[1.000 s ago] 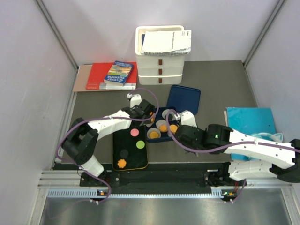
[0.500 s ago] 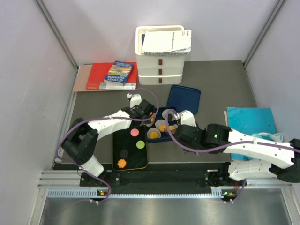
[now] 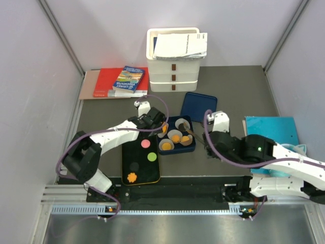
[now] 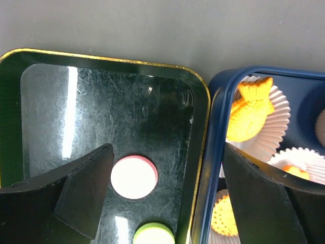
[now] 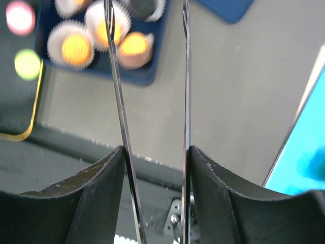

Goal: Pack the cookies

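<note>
My left gripper is released and empty; my right gripper holds metal tongs. My left gripper (image 4: pixel 170 178) hovers, jaws wide, above the round pink cookie (image 4: pixel 134 176). A round green cookie (image 4: pixel 154 235) lies near it on the glossy black gold-rimmed tray (image 4: pixel 101 56). My right gripper (image 5: pixel 150 76), the tongs' thin blades apart, hangs over the grey bench (image 5: pixel 228 101), right of the dark blue rectangular tin (image 4: pixel 218 127).

I judge packing partly done: orange cookies (image 4: pixel 249 114) sit in white pleated paper cups (image 4: pixel 278 133) inside the tin, and four wait on the tray.

Only the top view shows the black round cookie (image 3: pixel 134 165) and the orange flower-edged cookie (image 3: pixel 132 177). Only the left wrist view shows one packed cookie is fish-shaped.
</note>
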`<state>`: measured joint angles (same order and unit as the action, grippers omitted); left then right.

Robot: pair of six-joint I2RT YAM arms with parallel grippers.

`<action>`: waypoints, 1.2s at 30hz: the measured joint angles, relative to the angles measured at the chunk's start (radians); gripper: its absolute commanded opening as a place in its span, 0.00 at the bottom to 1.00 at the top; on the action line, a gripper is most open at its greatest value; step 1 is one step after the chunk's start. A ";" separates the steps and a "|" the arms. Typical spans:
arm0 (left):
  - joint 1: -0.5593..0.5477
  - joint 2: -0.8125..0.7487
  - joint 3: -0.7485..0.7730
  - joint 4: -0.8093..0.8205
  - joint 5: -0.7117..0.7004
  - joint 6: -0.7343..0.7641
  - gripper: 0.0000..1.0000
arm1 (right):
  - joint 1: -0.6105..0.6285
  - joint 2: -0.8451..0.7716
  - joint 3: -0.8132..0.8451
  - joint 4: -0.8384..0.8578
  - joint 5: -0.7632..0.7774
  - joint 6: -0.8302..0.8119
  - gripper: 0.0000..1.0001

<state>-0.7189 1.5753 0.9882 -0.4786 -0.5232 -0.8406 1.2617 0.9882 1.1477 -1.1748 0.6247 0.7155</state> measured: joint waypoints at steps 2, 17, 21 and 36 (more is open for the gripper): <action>0.018 -0.021 -0.012 0.003 0.027 -0.004 0.91 | -0.031 -0.049 0.000 0.002 0.025 0.002 0.52; 0.109 -0.379 -0.084 -0.050 0.056 0.001 0.99 | -0.517 -0.055 -0.166 0.322 -0.169 -0.122 0.55; 0.110 -0.423 -0.104 -0.070 0.043 0.002 0.99 | -0.586 -0.034 -0.178 0.394 -0.219 -0.129 0.54; 0.134 -0.693 -0.254 -0.180 0.035 0.003 0.98 | -0.987 0.058 -0.314 0.567 -0.382 -0.157 0.50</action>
<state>-0.5846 0.8822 0.7341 -0.6586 -0.4885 -0.8375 0.2749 1.0458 0.8341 -0.6075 0.2428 0.5587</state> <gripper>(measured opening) 0.983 0.509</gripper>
